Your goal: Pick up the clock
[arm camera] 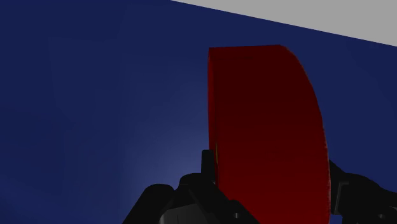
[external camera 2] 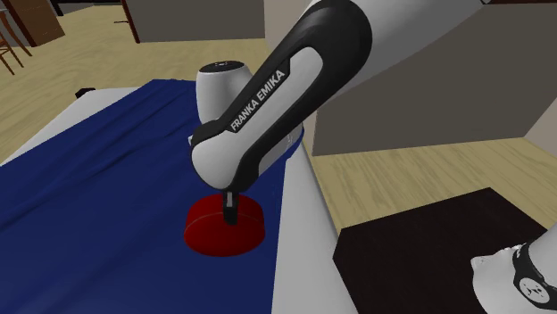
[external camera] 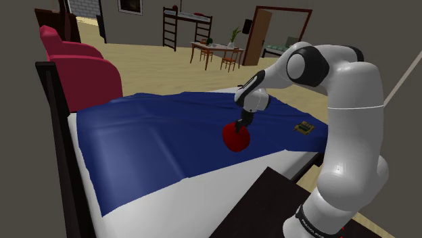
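Red clock (arm camera: 267, 114), its face indistinct, sits clasped in the pincer (arm camera: 268, 163); blue cover (arm camera: 95, 95) beneath.

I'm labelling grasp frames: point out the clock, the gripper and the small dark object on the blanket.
clock (external camera 2: 203, 230): second exterior view, on its red body beside the finger.
gripper (external camera: 239, 126): shoulder view, between its fingertips at the clock.
small dark object (external camera: 306, 127): shoulder view, on its middle.

Clock (external camera: 237, 140) lies on the bedspread (external camera: 149, 135) — gripper (external camera: 239, 126) clasping it from above.
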Available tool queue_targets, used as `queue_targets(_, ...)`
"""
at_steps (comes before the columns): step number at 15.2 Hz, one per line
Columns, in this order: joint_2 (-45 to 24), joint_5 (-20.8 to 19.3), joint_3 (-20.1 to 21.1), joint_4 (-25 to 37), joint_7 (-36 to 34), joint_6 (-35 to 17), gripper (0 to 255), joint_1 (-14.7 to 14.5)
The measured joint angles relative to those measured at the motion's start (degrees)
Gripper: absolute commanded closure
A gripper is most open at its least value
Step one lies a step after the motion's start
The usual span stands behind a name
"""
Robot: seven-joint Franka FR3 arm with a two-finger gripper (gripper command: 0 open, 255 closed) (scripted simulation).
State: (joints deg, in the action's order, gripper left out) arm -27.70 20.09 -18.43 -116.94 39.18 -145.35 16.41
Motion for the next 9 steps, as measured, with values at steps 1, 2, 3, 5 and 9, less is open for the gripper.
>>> queue_targets(1, 0.0, 0.0, 0.0, 0.1, 0.0, 0.0, 255, 0.0)
queue_targets(2, 0.0, 0.0, 0.0, 0.0, 0.0, 0.0, 255, 0.0)
queue_targets(3, 0.0, 0.0, 0.0, 0.1, 0.0, 0.0, 255, 0.0)
queue_targets(5, 0.0, 0.0, 0.0, 0.1, 0.0, 0.1, 255, 0.0)
queue_targets(9, 0.9, -0.7, -0.5, 0.1, -0.5, 1.2, 255, -0.3)
